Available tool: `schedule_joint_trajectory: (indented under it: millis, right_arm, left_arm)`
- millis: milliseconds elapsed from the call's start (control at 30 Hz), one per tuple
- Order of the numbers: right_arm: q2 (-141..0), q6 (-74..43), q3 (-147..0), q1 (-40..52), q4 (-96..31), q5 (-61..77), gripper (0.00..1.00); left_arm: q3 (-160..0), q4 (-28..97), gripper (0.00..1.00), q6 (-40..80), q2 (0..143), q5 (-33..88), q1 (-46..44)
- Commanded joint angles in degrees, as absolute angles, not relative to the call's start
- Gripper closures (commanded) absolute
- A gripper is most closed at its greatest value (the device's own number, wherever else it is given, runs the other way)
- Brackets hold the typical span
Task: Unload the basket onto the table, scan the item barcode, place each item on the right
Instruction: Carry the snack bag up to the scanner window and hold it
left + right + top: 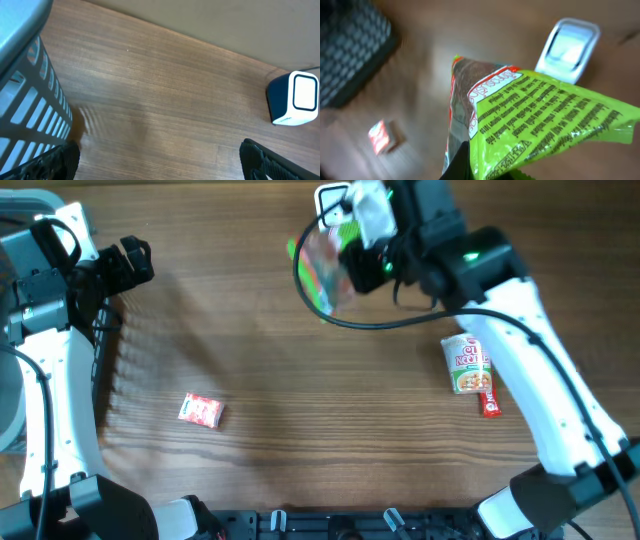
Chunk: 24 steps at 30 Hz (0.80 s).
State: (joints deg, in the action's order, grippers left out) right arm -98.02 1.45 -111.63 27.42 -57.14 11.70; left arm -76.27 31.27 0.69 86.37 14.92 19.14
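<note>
Firstly, limits of view. My right gripper (370, 265) is blurred overhead, so its jaws cannot be read there. The right wrist view shows them clamped on the lower edge of the green snack packet (540, 125). Only one dark fingertip (460, 165) is visible; the packet covers the rest. The packet's print is upside down but fairly sharp. I hold the packet off the table at the 12 o'clock edge, just beside the white scanner (335, 200), which my arm partly covers overhead.

Secondly, view differences. The left wrist view shows the scanner's framed face, at 3 o'clock. It also shows my left gripper (160, 162) with jaws spread wide and holding nothing, its tips cut off at the lower corners. Overhead, that gripper sits at 10 o'clock, beside the dark slatted basket (35, 100), whose rim is cropped.

Thirdly, surroundings. A cup noodle pack (466, 363) lies at 3 o'clock with a red packet (489, 398) against it, both just beside my right arm. A small red sachet (200, 410) lies at 8 o'clock, well apart.
</note>
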Motion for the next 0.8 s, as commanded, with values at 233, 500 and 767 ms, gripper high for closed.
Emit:
schedule_joint_trajectory:
  millis: [233, 500, 767]
  right_arm:
    - [-113.32, 26.15, -121.54, 29.65, -50.96, -5.37, 0.96]
    - [-125.38, 47.62, -121.45, 30.59, -27.53, -21.32, 0.96]
    - [-137.69, 61.39, -121.4, 30.59, 3.07, -33.8, 0.96]
  left_arm:
    - [-76.95, 31.14, 0.0, 0.4, 86.39, 15.59, 19.4]
    - [-76.95, 31.14, 0.0, 0.4, 86.39, 15.62, 19.4]
    - [-76.95, 31.14, 0.0, 0.4, 86.39, 15.62, 19.4]
